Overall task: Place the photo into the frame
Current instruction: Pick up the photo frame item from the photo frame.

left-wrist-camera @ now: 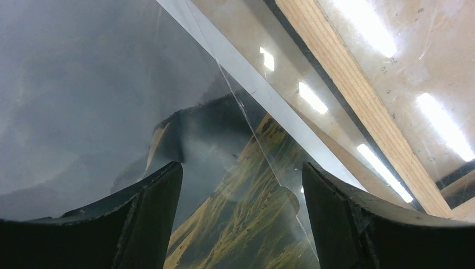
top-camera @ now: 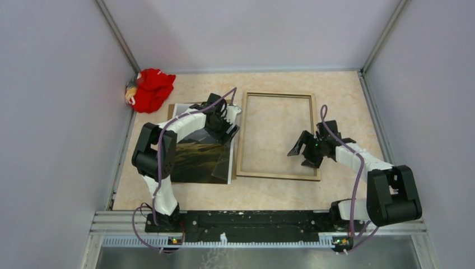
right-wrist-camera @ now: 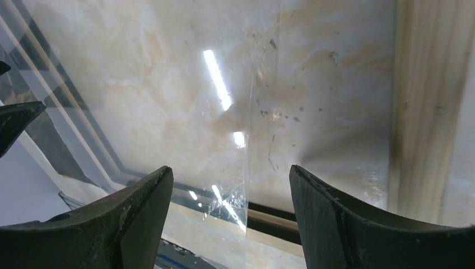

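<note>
The frame (top-camera: 276, 175) lies flat mid-table with its tan wood back up. The photo (top-camera: 196, 159), dark mountains face up, lies to its left, with a clear sheet (top-camera: 223, 163) over its right part. My left gripper (top-camera: 226, 125) is open and empty above the middle of the photo's right edge. In the left wrist view its jaws (left-wrist-camera: 241, 168) hang apart over the photo (left-wrist-camera: 235, 224), with the frame's wood rail (left-wrist-camera: 347, 84) to the right. My right gripper (top-camera: 302, 154) is open and empty over the frame's inside. In the right wrist view (right-wrist-camera: 229, 171) it shows beside the wood rail (right-wrist-camera: 420, 112).
A red cloth (top-camera: 151, 88) lies in the far left corner. A brown backing board (top-camera: 171, 108) shows under the photo's far left corner. Grey walls close the table on three sides.
</note>
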{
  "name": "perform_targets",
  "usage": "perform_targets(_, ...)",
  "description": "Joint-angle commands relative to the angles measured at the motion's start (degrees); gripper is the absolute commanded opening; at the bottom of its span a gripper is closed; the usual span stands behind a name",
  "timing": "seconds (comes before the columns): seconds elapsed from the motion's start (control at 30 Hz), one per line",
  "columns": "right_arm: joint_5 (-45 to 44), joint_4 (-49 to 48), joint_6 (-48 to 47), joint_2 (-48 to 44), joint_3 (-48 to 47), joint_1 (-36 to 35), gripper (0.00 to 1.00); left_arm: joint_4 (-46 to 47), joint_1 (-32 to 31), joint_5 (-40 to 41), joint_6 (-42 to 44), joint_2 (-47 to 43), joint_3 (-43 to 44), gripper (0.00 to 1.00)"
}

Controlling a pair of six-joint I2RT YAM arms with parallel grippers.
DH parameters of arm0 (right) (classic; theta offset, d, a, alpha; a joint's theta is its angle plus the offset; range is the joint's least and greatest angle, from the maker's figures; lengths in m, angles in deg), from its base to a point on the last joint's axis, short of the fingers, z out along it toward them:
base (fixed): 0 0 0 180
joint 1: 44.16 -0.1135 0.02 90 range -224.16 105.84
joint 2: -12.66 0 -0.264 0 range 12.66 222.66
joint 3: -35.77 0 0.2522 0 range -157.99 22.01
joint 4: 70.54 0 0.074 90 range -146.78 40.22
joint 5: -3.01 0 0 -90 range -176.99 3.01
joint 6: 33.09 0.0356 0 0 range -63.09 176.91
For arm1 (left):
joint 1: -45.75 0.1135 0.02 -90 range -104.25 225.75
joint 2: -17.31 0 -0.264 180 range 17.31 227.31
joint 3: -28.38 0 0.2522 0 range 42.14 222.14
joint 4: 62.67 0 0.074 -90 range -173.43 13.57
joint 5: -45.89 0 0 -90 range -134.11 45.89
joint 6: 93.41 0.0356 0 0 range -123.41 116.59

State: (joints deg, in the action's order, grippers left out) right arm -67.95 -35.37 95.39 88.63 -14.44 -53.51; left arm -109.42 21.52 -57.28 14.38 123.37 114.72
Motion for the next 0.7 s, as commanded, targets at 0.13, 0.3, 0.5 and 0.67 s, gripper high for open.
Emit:
perform_targets(0.13,0.2,-8.5,10.4,-3.2,5.4,-4.1,0.72,-0.4,0.0,-0.6,0.6,0.2,1.8,0.84)
perform_targets(0.3,0.0,-13.7,13.2,-2.1,8.5,-4.8,0.66,-0.7,0.0,-0.7,0.6,0.5,2.3,0.84)
perform_targets(0.5,1.0,-27.0,18.8,0.1,14.7,-4.8,0.53,-1.2,0.0,-0.9,0.6,0.5,2.7,0.83)
perform_targets(0.67,2.1,-34.6,21.8,0.5,17.6,-4.9,0.51,-1.5,0.0,-0.8,1.0,0.4,2.7,0.83)
